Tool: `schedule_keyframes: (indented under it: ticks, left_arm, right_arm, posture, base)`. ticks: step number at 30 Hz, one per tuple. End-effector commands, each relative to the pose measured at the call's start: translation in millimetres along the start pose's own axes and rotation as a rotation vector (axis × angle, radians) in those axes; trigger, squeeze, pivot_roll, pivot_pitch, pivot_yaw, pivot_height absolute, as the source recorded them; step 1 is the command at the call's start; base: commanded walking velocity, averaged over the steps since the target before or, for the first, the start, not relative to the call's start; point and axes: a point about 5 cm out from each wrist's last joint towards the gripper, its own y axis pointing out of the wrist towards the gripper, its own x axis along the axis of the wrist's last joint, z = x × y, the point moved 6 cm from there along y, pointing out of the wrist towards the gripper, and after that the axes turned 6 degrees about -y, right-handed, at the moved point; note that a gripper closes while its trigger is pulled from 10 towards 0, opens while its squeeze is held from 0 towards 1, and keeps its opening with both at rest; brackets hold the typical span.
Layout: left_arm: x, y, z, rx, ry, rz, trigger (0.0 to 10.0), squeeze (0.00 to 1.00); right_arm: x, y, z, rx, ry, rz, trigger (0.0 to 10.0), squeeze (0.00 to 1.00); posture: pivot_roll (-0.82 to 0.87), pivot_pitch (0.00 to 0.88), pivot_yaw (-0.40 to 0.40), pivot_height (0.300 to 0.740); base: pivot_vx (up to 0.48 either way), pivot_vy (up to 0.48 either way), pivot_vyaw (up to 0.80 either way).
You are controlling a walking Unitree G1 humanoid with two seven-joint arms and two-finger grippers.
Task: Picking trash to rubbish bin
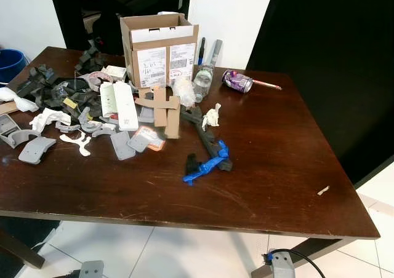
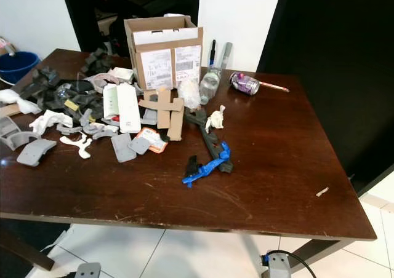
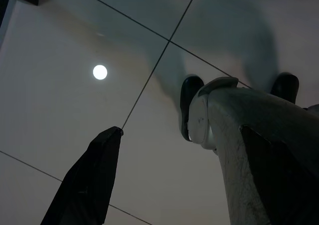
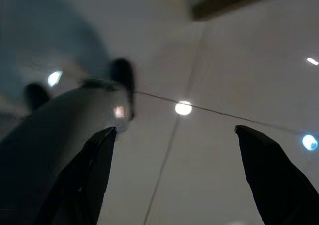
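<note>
Trash (image 1: 123, 109) litters the bench (image 1: 277, 167), well above both pincers, left (image 3: 174, 185) and right (image 4: 174, 180), fingers spread wide over floor tiles.

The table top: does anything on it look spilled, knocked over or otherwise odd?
Yes. A clear plastic bottle and a purple can lie on their sides beside the open cardboard box. Grey foam pieces, torn cardboard and paper are scattered over the table's left half. No liquid is visible.
</note>
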Motion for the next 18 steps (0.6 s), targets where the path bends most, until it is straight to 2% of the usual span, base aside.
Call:
schedule_keyframes:
  ticks: [1,3,4,5,6,7,8,9,11,12,13,14,15,16,17,18]
  left_arm:
    - [-21,-1.7,-7.8,-0.011,0.0,0.063,10.0,0.0]
    - [-20,-1.5,-7.3,-0.006,-0.003,0.061,10.0,0.0]
    - [-20,-1.4,-7.1,-0.005,-0.004,0.061,10.0,0.0]
    - [-20,-1.4,-7.1,-0.005,-0.004,0.061,10.0,0.0]
    - [-20,-1.5,-6.5,-0.004,-0.003,0.062,10.0,0.0]
    - [-20,-1.5,-6.5,-0.004,-0.003,0.062,10.0,0.0]
    - [-20,-1.6,-5.6,-0.003,0.0,0.064,10.0,0.0]
    - [-20,-1.7,-5.1,-0.002,0.002,0.065,10.0,0.0]
    - [-20,-1.7,-5.1,-0.002,0.002,0.065,10.0,0.0]
    - [-21,-1.8,-4.6,-0.002,0.003,0.067,10.0,0.0]
    - [-21,-1.8,-4.6,-0.002,0.003,0.067,10.0,0.0]
    - [-21,-1.9,-4.5,-0.002,0.005,0.068,10.0,0.0]
    - [-21,-1.9,-4.5,-0.002,0.005,0.068,10.0,0.0]
    - [-21,-2.0,-4.4,-0.004,0.008,0.07,10.0,0.0]
    - [-21,-2.0,-4.4,-0.004,0.008,0.07,10.0,0.0]
    - [-22,-2.1,-4.2,-0.005,0.009,0.07,10.0,0.0]
  right_arm:
    - [0,-1.7,-26.8,-0.105,0.052,-0.001,10.0,0.0]
    - [1,-7.5,-66.8,-0.261,0.162,-0.002,10.0,0.0]
    - [0,-10.0,-78.8,-0.307,0.189,-0.001,10.0,0.0]
    - [0,-10.0,-78.8,-0.307,0.189,-0.001,10.0,0.0]
    - [1,-14.7,-97.5,-0.376,0.233,-0.005,10.0,0.0]
    - [1,-14.7,-97.5,-0.376,0.233,-0.005,10.0,0.0]
    - [3,-22.9,-124.4,-0.471,0.308,-0.014,10.0,0.0]
    - [4,-29.3,-141.9,-0.533,0.362,-0.021,10.0,0.0]
    - [4,-29.3,-141.9,-0.533,0.362,-0.021,10.0,0.0]
    - [4,-37.5,-161.5,-0.601,0.425,-0.031,10.0,0.0]
    - [4,-37.5,-161.5,-0.601,0.425,-0.031,10.0,0.0]
    - [5,-47.8,-182.7,-0.678,0.491,-0.044,10.0,0.0]
    - [5,-47.8,-182.7,-0.678,0.491,-0.044,10.0,0.0]
    - [10,-62.6,-209.0,-0.776,0.566,-0.075,10.0,0.0]
    - [10,-62.6,-209.0,-0.776,0.566,-0.075,10.0,0.0]
    - [16,-76.9,-231.1,-0.855,0.639,-0.118,10.0,0.0]
  posture:
    - [0.12,0.098,-0.099,0.74]
    - [0.12,0.097,-0.099,0.74]
    - [0.13,0.097,-0.1,0.74]
    - [0.13,0.097,-0.1,0.74]
    - [0.12,0.096,-0.101,0.74]
    - [0.12,0.096,-0.101,0.74]
    - [0.12,0.092,-0.101,0.74]
    - [0.12,0.092,-0.101,0.74]
    - [0.12,0.092,-0.101,0.74]
    - [0.12,0.088,-0.1,0.74]
    - [0.12,0.088,-0.1,0.74]
    - [0.12,0.087,-0.101,0.74]
    - [0.12,0.087,-0.101,0.74]
    - [0.12,0.085,-0.102,0.74]
    - [0.12,0.085,-0.102,0.74]
    - [0.12,0.084,-0.102,0.74]
  base:
    - [0.0,0.0,0.0]
    - [0.0,0.0,0.0]
    - [0.0,0.0,0.0]
    - [0.0,0.0,0.0]
    - [0.0,0.0,0.0]
    - [0.0,0.0,0.0]
    - [0.0,0.0,0.0]
    - [0.0,0.0,0.0]
    - [0.0,0.0,0.0]
    - [0.0,0.0,0.0]
    - [0.0,0.0,0.0]
    - [0.0,0.0,0.0]
    - [0.0,0.0,0.0]
    - [0.0,0.0,0.0]
    - [0.0,0.0,0.0]
    - [0.0,0.0,0.0]
